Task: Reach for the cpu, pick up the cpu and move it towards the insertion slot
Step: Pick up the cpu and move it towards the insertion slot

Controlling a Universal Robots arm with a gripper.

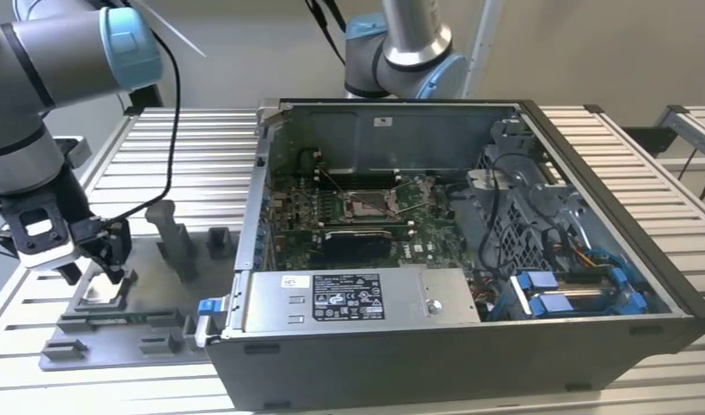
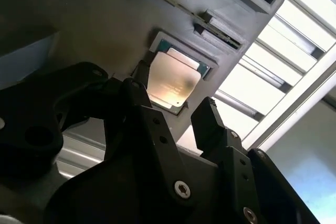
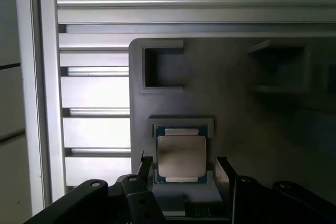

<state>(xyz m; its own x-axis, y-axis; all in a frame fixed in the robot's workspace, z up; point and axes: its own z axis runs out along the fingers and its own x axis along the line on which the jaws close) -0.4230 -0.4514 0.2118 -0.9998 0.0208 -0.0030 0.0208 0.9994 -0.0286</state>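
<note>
Pincer (image 3: 184, 167) spread, flanking cpu (image 3: 181, 153) without touching.

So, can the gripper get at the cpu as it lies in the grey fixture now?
Probably yes. In the first wrist view the gripper hangs open above the cpu, one finger on each side, and nothing covers the chip's top. Only the grey fixture frames its edges closely.

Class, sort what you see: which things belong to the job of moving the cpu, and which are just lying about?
Job: silvery square metal cpu; silver-framed square insertion slot; black metal claw, open, over the cpu.
Lying about: grey plastic fixture plate; silver boxy power supply; blue plastic drive brackets.
</note>
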